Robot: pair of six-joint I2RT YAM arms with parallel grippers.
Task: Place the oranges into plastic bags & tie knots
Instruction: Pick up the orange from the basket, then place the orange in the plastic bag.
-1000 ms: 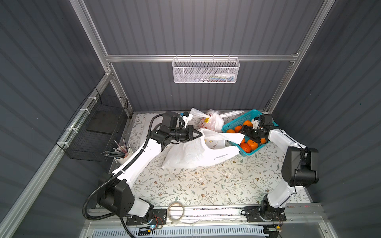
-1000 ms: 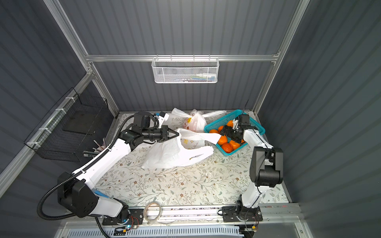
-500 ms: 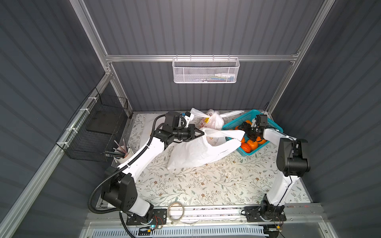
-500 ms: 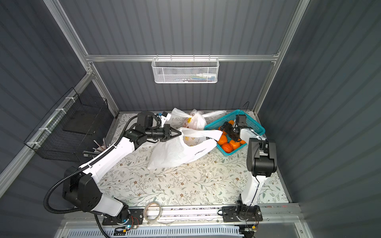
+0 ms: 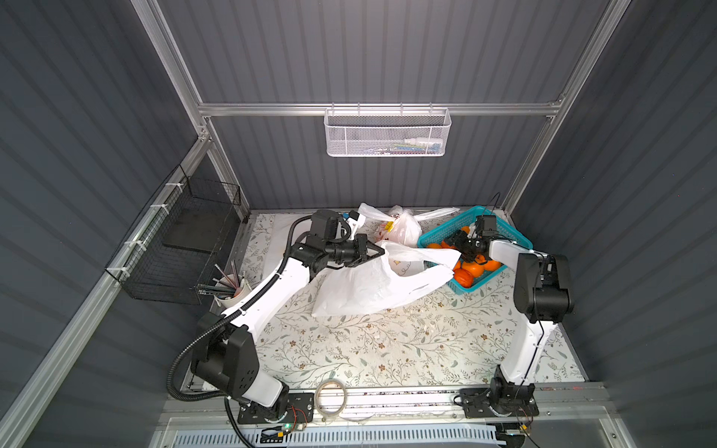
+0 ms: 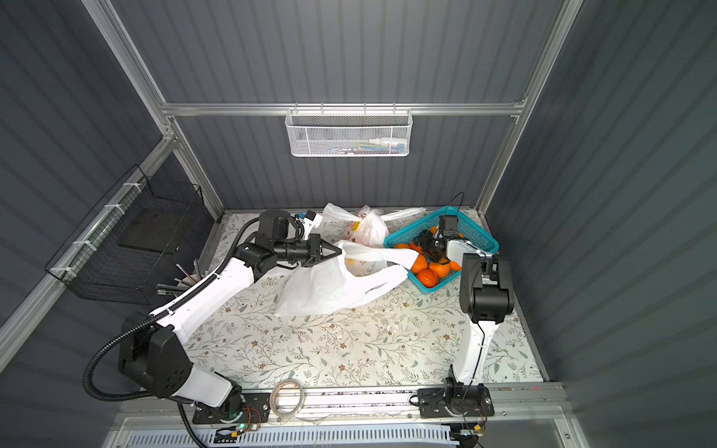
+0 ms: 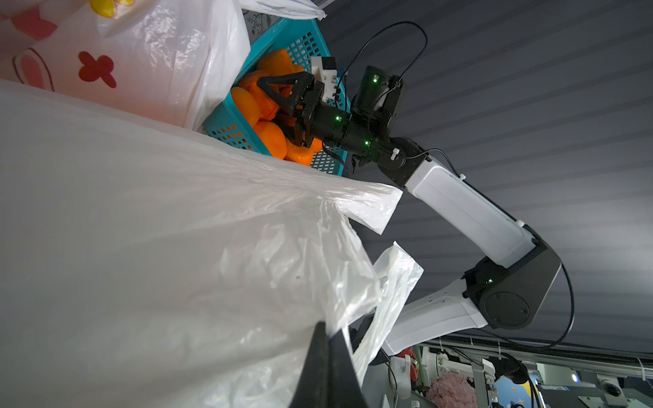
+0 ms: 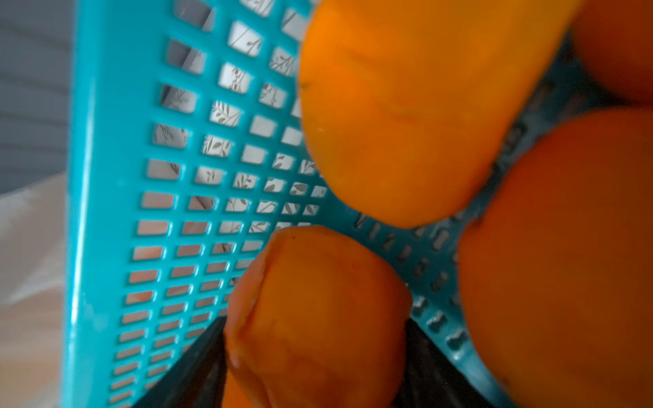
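Left gripper (image 5: 382, 252): fingers pinched shut on the rim of the open bag (image 5: 372, 283), holding that edge above the desk (image 5: 388, 349).
Bag: lies mid-desk, with one handle reaching the basket (image 8: 92, 212).
Right gripper (image 5: 465, 253): inside the basket among the oranges, fingers (image 8: 201, 367) partway closed, pressing one orange (image 8: 318, 311) from both sides.
Other oranges (image 5: 463, 277): heaped in the basket.

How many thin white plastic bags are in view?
2. The open white bag hangs from the left gripper; the filled printed bag sits behind it, beside the teal lattice basket. More may be hidden.
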